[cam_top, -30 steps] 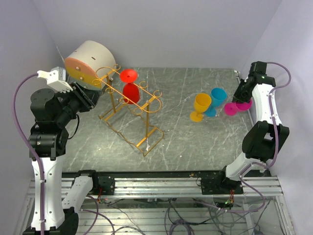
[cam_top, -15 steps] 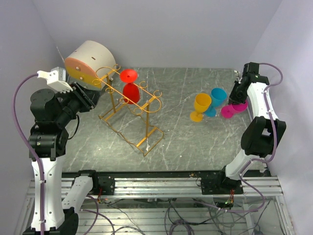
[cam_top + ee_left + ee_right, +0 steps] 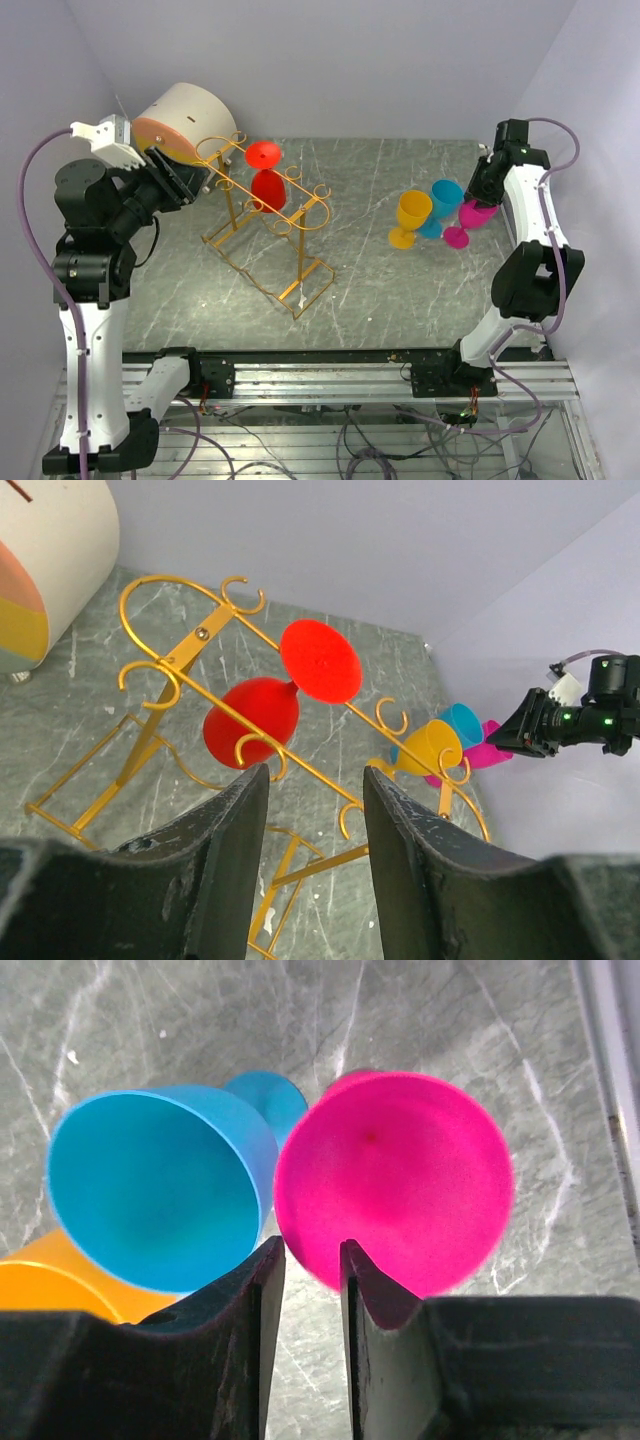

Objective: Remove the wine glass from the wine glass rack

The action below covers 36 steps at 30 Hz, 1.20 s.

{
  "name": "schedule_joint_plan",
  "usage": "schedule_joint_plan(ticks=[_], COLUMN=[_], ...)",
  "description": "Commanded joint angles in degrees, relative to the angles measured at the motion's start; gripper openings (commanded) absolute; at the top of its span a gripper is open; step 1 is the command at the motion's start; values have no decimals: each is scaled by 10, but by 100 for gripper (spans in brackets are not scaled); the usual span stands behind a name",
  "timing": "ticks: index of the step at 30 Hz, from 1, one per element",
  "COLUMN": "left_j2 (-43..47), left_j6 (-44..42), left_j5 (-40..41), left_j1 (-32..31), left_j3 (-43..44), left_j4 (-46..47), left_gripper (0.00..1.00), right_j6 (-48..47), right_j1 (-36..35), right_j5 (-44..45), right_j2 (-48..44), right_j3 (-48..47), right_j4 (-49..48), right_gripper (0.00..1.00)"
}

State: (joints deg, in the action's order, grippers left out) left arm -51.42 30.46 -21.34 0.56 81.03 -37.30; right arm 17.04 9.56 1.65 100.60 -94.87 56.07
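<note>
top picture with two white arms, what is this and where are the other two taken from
Two robot arms at a table. The top picture looks down from above; the other two come from a camera on each wrist. A red wine glass hangs upside down on the gold wire rack, beside a cream drum. A yellow glass, blue glass and pink glass are to the right. The left gripper is open and empty. The right gripper straddles the pink glass's rim; grip unclear.
</note>
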Motion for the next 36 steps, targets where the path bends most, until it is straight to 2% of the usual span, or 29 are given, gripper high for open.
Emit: schedule_joint_plan(ticks=[1, 5, 8, 10, 16, 21, 25, 30, 36], left_j2=[-28, -63, -102, -137, -202, -223, -233, -267, -277], left_j6=[17, 51, 73, 85, 118, 131, 145, 120, 94], left_j5=[-37, -83, -119, -147, -166, -137, -136, -102, -41], left_j1=[-4, -4, -4, -5, -8, -8, -30, -69, -77], left_j3=[41, 59, 75, 95, 142, 154, 139, 160, 194], left_j4=[-1, 23, 34, 25, -9, -38, -26, -68, -116], left_gripper=[54, 53, 53, 52, 50, 49, 47, 46, 45], right_j6=[13, 29, 38, 42, 52, 61, 61, 59, 56], right_j1=[-3, -3, -4, -4, -5, -5, -5, -14, -21], right_j5=[35, 70, 63, 46, 2, -37, -59, -63, -61], right_j2=[-64, -134, -203, -248, -326, -372, -386, -399, -414], right_j3=[-47, -68, -53, -36, 30, 72, 74, 67, 61], right_j4=[13, 3, -27, -48, -80, -112, -121, -121, -116], right_gripper=[30, 34, 55, 60, 60, 59, 58, 57, 56])
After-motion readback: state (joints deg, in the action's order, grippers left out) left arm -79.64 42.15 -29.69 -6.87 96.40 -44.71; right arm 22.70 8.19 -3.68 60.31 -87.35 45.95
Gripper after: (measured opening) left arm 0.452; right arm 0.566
